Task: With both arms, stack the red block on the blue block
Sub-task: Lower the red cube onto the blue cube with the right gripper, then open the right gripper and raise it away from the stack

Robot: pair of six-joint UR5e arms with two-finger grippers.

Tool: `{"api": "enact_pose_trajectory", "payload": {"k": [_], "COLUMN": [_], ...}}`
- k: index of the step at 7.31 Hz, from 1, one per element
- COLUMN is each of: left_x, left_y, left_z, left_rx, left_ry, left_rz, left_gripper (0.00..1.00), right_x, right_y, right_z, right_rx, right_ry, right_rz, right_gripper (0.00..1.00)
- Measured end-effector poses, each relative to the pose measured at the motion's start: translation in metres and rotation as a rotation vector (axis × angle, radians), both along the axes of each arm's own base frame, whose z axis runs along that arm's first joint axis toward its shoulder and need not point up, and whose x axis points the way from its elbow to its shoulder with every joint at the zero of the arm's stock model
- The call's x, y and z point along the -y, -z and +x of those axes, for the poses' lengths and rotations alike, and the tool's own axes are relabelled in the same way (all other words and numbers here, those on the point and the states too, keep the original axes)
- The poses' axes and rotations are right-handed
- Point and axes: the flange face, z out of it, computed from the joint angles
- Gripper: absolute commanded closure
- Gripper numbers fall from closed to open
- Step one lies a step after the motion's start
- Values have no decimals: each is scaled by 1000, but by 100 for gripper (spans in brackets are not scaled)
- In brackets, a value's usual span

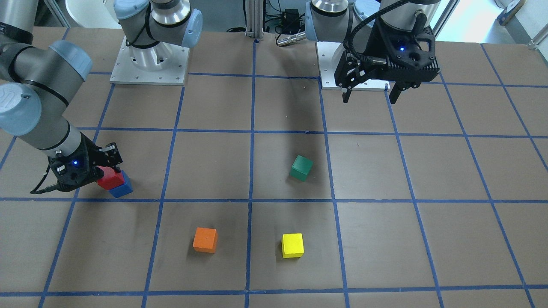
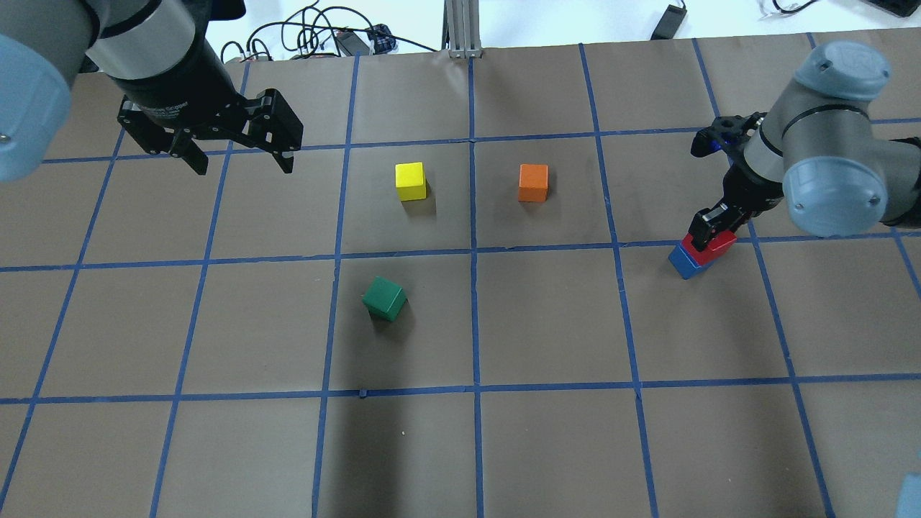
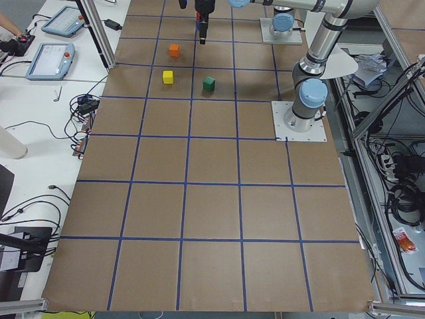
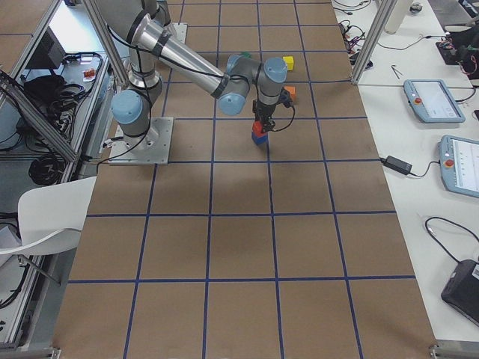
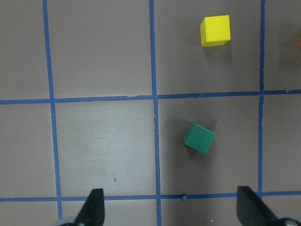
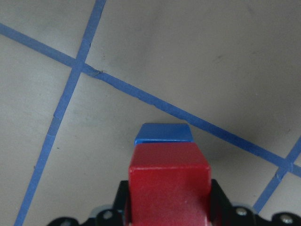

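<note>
My right gripper (image 1: pixel 104 173) is shut on the red block (image 1: pixel 110 179), low over the table on the robot's right side. The red block sits directly over the blue block (image 1: pixel 122 188), slightly offset; I cannot tell if they touch. The overhead view shows the red block (image 2: pixel 714 247) over the blue block (image 2: pixel 686 263). In the right wrist view the red block (image 6: pixel 169 172) is between the fingers and the blue block (image 6: pixel 163 133) peeks out beyond it. My left gripper (image 2: pixel 241 164) is open and empty, high above the table; it also shows in the front view (image 1: pixel 370 96).
A green cube (image 2: pixel 384 298) lies tilted near the table's middle. A yellow cube (image 2: pixel 411 180) and an orange cube (image 2: pixel 533 182) stand farther out. The arm bases (image 1: pixel 150 60) are at the robot's edge of the table.
</note>
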Motion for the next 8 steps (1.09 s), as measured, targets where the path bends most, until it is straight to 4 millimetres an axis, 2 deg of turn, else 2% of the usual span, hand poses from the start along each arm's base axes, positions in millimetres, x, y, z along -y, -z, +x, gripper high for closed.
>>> {"api": "enact_pose_trajectory", "payload": {"k": [1, 5, 6, 8], "left_x": [0, -1, -1, -2], "left_y": [1, 1, 1, -1], "left_z": [0, -1, -1, -1], "left_rx": [0, -1, -1, 0], "left_ry": [0, 2, 1, 4], "left_rz": [2, 1, 0, -4], "left_gripper": [0, 0, 0, 0], "right_x": [0, 2, 4, 7], "right_y": [0, -6, -20, -68], "right_z": [0, 1, 2, 2], "right_rx": [0, -4, -10, -20], "right_ry": [0, 11, 26, 147], "right_rz": [0, -10, -19, 9], "right_gripper": [1, 0, 0, 0]}}
